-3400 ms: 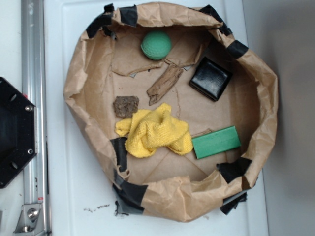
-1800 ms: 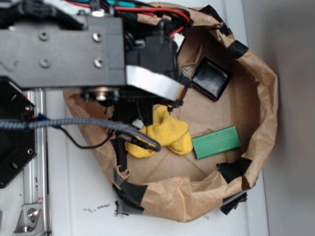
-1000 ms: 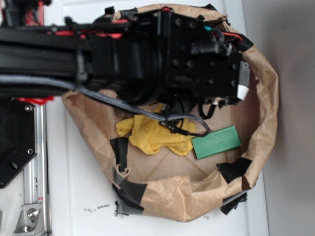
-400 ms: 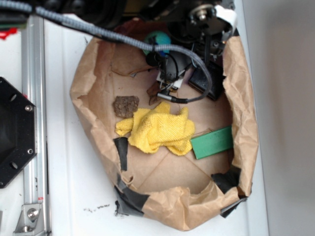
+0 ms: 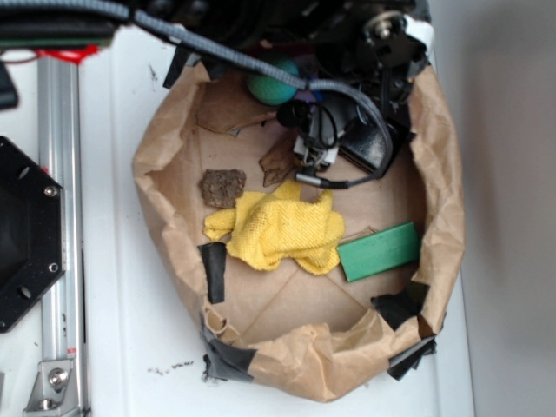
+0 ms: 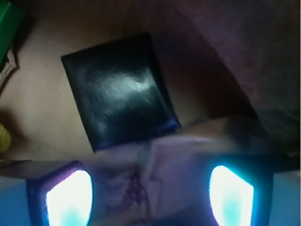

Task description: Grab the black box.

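Black box partly hidden under the arm

The black box [image 6: 120, 92] is seen at the bin's upper right, mostly covered in the exterior view by the arm and cable [image 5: 261, 65]. The gripper [image 6: 149, 188] is held open, two glowing fingers [image 6: 68, 195] blurred, nothing between them.

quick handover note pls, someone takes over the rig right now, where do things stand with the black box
Gripper: jaws open, empty, hovering over the paper-lined bin near its far right side.
Black box: flat on the bin floor just ahead of the fingers, not between them and not touched. In the exterior view the arm hides most of it.
Done: approach to the box.
Left: line up over the box, lower, close on it, lift.
The crumpled paper wall sits close on the box's right, so it may crowd one finger.
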`<state>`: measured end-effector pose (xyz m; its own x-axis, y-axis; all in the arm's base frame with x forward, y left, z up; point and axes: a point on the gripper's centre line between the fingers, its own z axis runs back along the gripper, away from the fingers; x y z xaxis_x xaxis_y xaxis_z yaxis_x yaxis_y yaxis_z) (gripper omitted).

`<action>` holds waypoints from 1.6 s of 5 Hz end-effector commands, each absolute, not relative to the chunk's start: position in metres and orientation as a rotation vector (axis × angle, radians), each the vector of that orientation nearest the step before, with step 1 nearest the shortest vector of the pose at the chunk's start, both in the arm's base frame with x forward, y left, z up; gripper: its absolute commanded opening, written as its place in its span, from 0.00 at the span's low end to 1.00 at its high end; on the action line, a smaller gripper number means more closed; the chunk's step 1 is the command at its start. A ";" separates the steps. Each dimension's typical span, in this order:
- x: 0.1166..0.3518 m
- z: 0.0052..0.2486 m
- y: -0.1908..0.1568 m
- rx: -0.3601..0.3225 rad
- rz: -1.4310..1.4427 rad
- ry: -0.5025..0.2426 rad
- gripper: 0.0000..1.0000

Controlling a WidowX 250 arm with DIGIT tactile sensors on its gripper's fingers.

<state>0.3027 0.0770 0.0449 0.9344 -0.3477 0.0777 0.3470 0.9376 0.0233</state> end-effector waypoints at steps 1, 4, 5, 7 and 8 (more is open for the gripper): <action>0.325 0.038 0.027 0.087 -0.523 -0.309 1.00; 0.300 0.067 0.034 0.092 -0.444 -0.230 0.00; 0.273 0.118 0.033 0.045 -0.395 -0.200 0.00; 0.277 0.164 0.026 0.024 -0.300 -0.149 0.00; 0.279 0.156 0.022 0.063 -0.337 -0.127 0.00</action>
<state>0.2733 0.0326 0.1444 0.9431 -0.3217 0.0838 0.3164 0.9460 0.0712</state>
